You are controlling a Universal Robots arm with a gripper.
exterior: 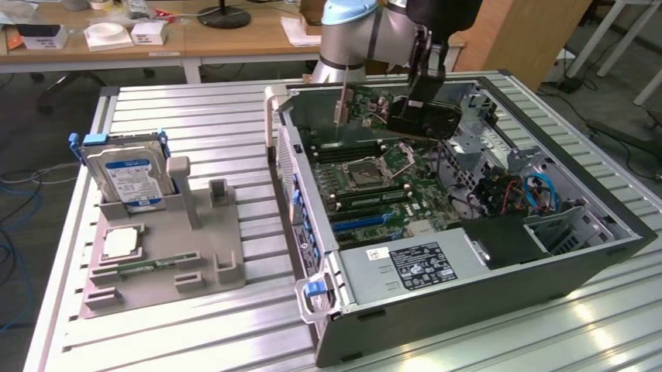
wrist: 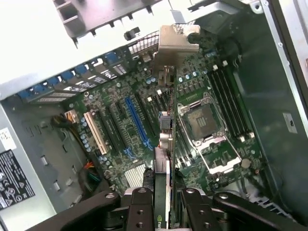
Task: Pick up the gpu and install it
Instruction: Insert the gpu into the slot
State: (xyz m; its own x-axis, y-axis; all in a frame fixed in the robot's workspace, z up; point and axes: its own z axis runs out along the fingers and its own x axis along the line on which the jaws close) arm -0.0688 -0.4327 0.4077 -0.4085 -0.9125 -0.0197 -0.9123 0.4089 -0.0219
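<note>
The gpu (exterior: 362, 105) hangs on edge over the motherboard (exterior: 383, 194) inside the open computer case (exterior: 466, 310), near the case's far end. Its silvery end bracket (exterior: 342, 99) points toward the exterior view's left. My gripper (exterior: 419, 108) is shut on the card's black cooler end. In the wrist view the gpu (wrist: 163, 144) runs edge-on away from the gripper (wrist: 166, 204), with the black fingers (wrist: 139, 207) on both faces and the bracket (wrist: 175, 41) at the far tip. The card hovers between the blue slot (wrist: 137, 120) and the empty processor socket (wrist: 202, 120), apart from the board.
A grey fixture (exterior: 166, 248) on the slatted table at the exterior view's left holds an upright hard drive (exterior: 129, 174) and a square processor chip (exterior: 122, 242). In the case sit the power supply (exterior: 408, 263), memory slots (wrist: 231, 101) and blue cables (exterior: 543, 194). A desk (exterior: 207, 39) stands behind.
</note>
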